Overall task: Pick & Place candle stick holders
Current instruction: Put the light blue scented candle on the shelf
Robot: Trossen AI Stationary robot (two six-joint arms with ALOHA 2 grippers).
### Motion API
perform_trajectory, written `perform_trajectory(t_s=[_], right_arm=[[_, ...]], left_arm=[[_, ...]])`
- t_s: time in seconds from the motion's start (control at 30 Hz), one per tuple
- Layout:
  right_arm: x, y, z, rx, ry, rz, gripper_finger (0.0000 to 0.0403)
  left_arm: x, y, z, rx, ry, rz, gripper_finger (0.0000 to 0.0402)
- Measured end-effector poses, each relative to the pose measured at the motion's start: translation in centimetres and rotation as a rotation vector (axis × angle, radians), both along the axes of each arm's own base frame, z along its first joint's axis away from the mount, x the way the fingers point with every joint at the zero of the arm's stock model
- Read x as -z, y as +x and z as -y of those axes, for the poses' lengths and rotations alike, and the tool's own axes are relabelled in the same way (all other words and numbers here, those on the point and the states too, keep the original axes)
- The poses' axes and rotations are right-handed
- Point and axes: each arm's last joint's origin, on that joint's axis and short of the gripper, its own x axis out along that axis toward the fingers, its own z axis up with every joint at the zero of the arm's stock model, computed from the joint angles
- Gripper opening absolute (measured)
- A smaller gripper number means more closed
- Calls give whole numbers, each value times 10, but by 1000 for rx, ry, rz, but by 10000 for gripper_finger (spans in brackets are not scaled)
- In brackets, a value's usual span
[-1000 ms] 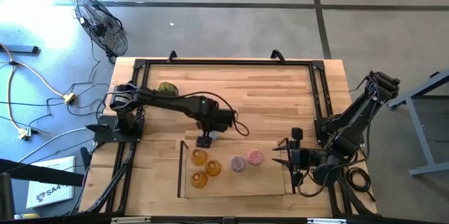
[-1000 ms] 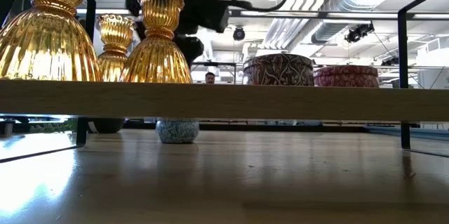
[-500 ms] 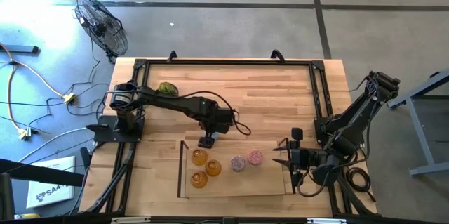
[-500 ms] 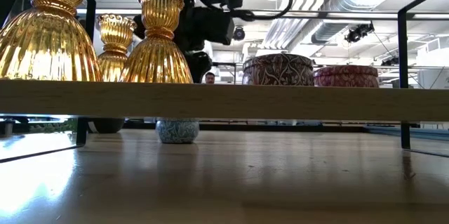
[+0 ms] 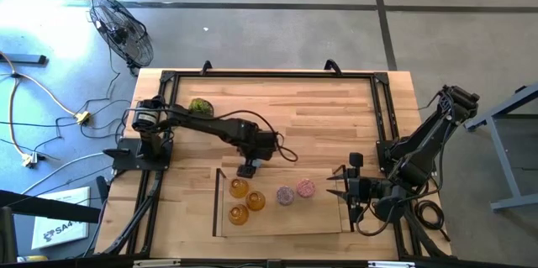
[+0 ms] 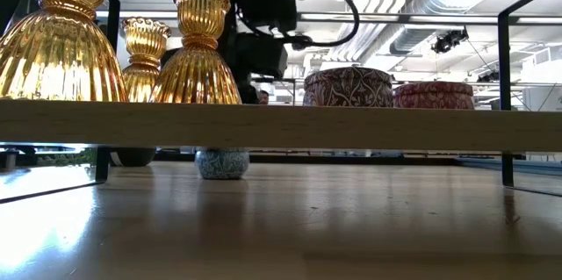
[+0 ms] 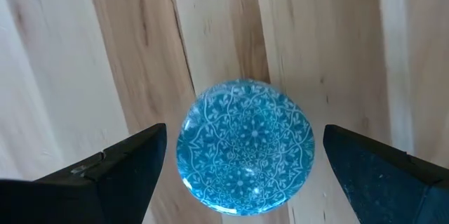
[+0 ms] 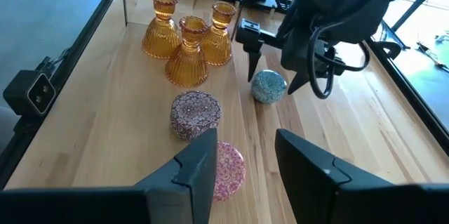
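The pale blue candle stick holder (image 7: 245,147) stands on the bare table just beyond the far edge of the wooden tray (image 5: 324,216). My left gripper (image 7: 244,136) hangs over it, pointing down and open. Its fingers stand on either side of the holder without touching, and it partly hides the holder in the high view. On the tray stand three amber holders (image 5: 239,187), a purple one (image 5: 285,195) and a pink one (image 5: 304,187). My right gripper (image 5: 346,191) waits at the tray's right end, open with nothing between its fingers.
A green plant ball (image 5: 200,106) lies at the far left of the table. Black frame rails (image 5: 382,108) run along the table's edges. Bare wood stretches from the tray toward the far edge.
My left gripper has sunk straight down toward the blue holder, still open, and now stands with its fingers around it. The holders and my right arm have kept still.
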Motion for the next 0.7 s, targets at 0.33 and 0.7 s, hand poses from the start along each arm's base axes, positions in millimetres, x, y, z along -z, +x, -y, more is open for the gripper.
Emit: perform_trajectory(t_s=[0.33, 0.7], right_arm=[[0, 0, 0, 3, -2, 2, 140], [0, 0, 0, 2, -11, 3, 140]], left_arm=[[19, -1, 1, -27, -11, 75, 375], [27, -5, -23, -104, -198, 9, 299]])
